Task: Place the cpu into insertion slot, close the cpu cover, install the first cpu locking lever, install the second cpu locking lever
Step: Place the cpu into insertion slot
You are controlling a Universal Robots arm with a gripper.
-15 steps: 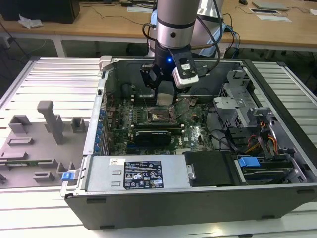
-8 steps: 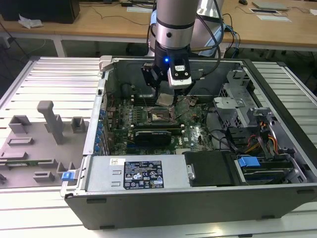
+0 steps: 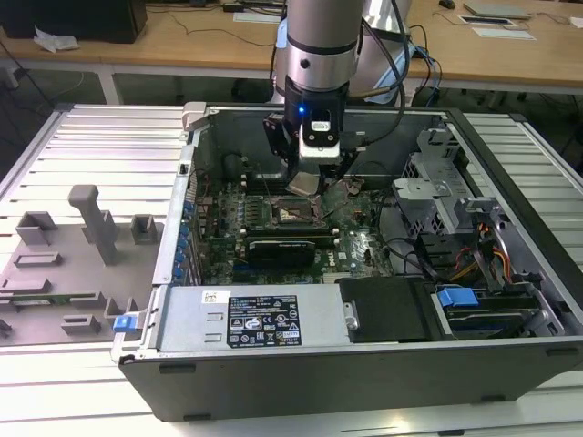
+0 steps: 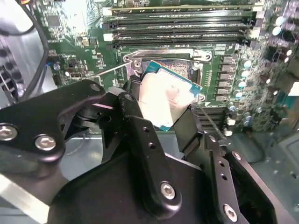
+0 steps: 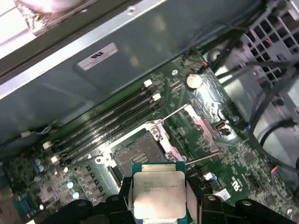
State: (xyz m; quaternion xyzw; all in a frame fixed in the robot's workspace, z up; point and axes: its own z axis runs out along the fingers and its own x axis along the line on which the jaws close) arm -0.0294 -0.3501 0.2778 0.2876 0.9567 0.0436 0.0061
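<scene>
Slatted worktop (image 3: 82, 137) carried an open computer case (image 3: 383, 360); inside, pincer (image 3: 305, 180) pinched the cpu (image 5: 159, 196), uncovered insertion slot (image 5: 138, 156) just below it.

The arm (image 3: 314, 45) stands nearly upright in the exterior view, its silver-grey last section pointing straight down and ending in a dark wrist (image 3: 305, 109) with a small blue light (image 3: 301, 111) lit on it. Below the wrist the black gripper (image 3: 306, 182) hangs tips-down, with bolted linkage plates spreading out behind the tips in both wrist views. Its two fingers (image 4: 142, 140) are drawn in against opposite edges of the cpu (image 5: 159, 193), which sits clamped between the tips with its metal top facing the wrist cameras.
</scene>
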